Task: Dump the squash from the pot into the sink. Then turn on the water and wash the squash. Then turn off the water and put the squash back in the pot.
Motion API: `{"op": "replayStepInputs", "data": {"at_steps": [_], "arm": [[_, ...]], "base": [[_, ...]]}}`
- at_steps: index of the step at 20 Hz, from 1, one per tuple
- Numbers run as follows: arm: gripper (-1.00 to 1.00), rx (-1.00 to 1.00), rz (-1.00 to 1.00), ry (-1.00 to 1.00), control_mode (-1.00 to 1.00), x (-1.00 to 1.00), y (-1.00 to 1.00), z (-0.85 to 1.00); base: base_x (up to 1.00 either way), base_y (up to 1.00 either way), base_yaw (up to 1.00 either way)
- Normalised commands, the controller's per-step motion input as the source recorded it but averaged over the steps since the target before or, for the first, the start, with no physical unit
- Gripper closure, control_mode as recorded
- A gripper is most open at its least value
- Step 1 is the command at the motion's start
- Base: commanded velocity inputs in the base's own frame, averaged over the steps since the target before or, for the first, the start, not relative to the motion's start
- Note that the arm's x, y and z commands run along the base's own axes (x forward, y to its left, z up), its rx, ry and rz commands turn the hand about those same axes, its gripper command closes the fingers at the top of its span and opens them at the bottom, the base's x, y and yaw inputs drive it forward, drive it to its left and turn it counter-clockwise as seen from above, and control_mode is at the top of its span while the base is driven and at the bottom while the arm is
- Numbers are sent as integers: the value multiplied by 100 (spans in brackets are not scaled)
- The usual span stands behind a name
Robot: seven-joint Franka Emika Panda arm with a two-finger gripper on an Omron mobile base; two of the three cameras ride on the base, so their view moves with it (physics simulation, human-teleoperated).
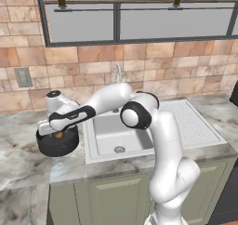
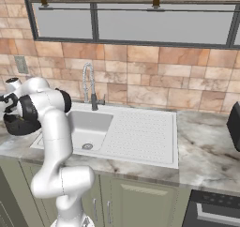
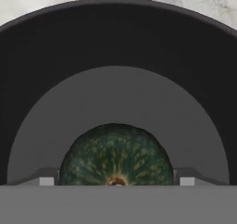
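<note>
The black pot (image 1: 58, 145) stands on the marble counter left of the sink (image 1: 108, 129). My gripper (image 1: 55, 135) hangs down into the pot. Looking into the pot (image 3: 115, 38), the dark green squash (image 3: 115, 156) with yellow flecks lies on the bottom, right between my fingertips (image 3: 46, 181). The gripper (image 3: 116, 181) is open, one finger on each side of the squash and close to it. Seen from the right, my arm covers much of the pot (image 2: 18, 126). The sink (image 2: 86, 123) is dry, and no water runs from the chrome faucet (image 2: 87, 85).
A ribbed drainboard (image 1: 195, 122) joins the sink on its right. The faucet (image 1: 117, 73) rises behind the basin against the tiled wall. A dark object (image 2: 234, 125) sits at the counter's far right edge. A wall outlet (image 1: 22, 76) is above the pot.
</note>
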Motion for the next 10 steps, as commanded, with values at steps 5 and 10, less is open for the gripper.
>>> {"op": "replayStepInputs", "data": {"at_steps": [5,10], "arm": [[-100,0,0,0,-100,0,0,0],[-100,0,0,0,-100,0,0,18]], "base": [[0,0,0],[0,0,0]]}}
